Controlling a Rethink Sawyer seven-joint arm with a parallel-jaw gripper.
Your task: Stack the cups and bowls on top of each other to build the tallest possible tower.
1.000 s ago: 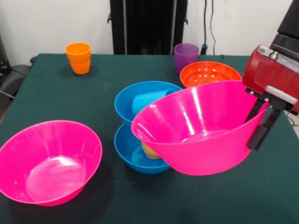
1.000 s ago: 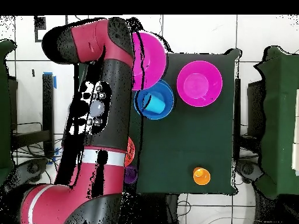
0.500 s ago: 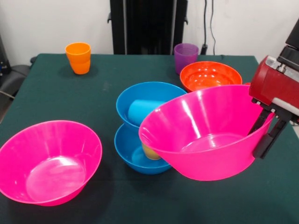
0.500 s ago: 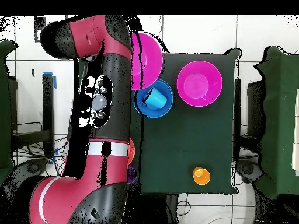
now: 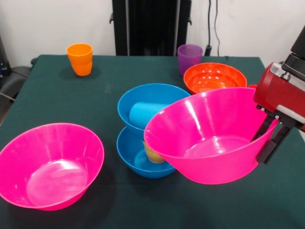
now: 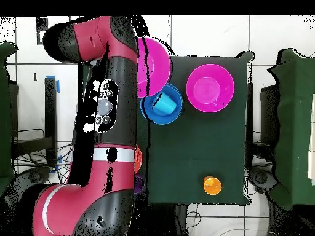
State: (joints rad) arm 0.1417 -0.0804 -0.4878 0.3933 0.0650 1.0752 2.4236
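Note:
My gripper (image 5: 264, 142) is shut on the right rim of a large pink bowl (image 5: 209, 138), with one finger inside the wall and one outside. The bowl tilts, its left rim up against the tower. The tower is a blue bowl (image 5: 138, 162) on the table, a yellow cup (image 5: 152, 155) in it, and a second blue bowl (image 5: 143, 95) on top. A light blue cup (image 5: 143, 113) lies on its side in the upper bowl. In the overhead view the arm covers the gripper; the held pink bowl (image 6: 157, 61) and the top blue bowl (image 6: 173, 110) show beside it.
A second pink bowl (image 5: 50, 164) sits at the front left, also visible from overhead (image 6: 210, 88). At the back stand an orange cup (image 5: 80, 58), a purple cup (image 5: 189, 56) and the orange-red bowl (image 5: 214, 76). The orange cup (image 6: 211, 183) also shows from overhead.
The held pink bowl and the gripper have shifted right and slightly down, uncovering more of the top blue bowl and the light blue cup. That bowl and cup also shifted slightly; nothing else moved.

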